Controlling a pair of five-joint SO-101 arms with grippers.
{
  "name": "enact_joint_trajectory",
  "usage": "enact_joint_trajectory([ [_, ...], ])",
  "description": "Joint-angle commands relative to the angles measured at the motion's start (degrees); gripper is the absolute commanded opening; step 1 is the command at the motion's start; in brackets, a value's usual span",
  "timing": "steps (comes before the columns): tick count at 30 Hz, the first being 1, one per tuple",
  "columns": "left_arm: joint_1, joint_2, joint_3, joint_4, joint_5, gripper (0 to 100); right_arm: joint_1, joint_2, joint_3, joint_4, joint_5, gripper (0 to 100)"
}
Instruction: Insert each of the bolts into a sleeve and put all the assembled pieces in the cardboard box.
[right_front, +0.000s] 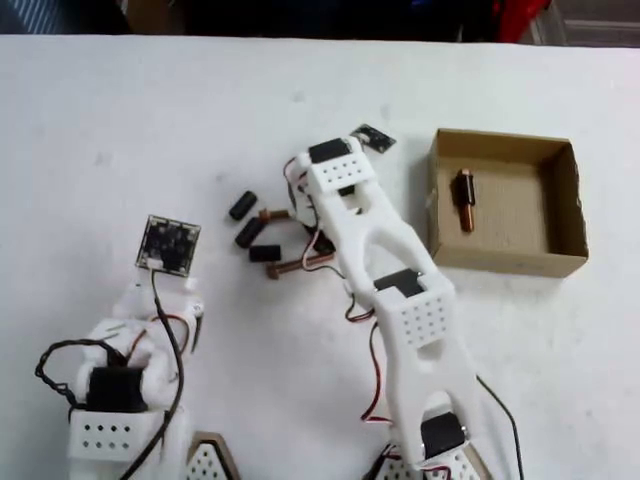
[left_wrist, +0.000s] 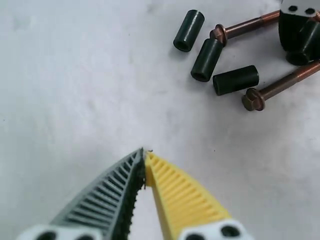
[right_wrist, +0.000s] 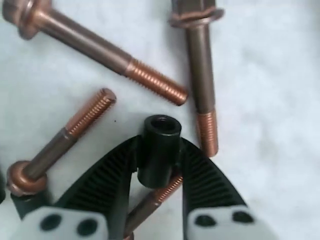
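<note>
In the right pincer (right_wrist: 158, 156) sits a hollow black sleeve (right_wrist: 159, 145).

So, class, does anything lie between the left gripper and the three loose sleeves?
Nothing visible does. Only bare table lies between the left gripper and the sleeves. Two bolts lie beside those sleeves, on their far side.

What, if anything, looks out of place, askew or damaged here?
Nothing stands out. The cardboard box sits upright with one assembled piece inside; loose sleeves and bolts lie clustered; the right gripper holds a sleeve in its jaws.
</note>
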Motion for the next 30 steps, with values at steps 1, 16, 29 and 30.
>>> enact_joint_trajectory([
  [1, -0.5, -0.7, -0.6, -1.3, -0.6, 2, -0.4, -0.4, -0.6, -0.6, 6.8, 1.6],
  [16, -0.5, -0.7, -0.6, -1.5, -0.6, 2, -0.5, -9.4, -0.5, 3.2, 30.5, 1.7],
  [29, -0.4, -0.7, -0.6, -1.6, -0.6, 2, 3.2, -20.5, -0.1, 9.7, 56.6, 1.7],
  [30, -0.4, -0.7, -0.6, -1.6, -0.6, 2, 3.9, -20.9, -0.1, 10.2, 59.2, 1.7],
])
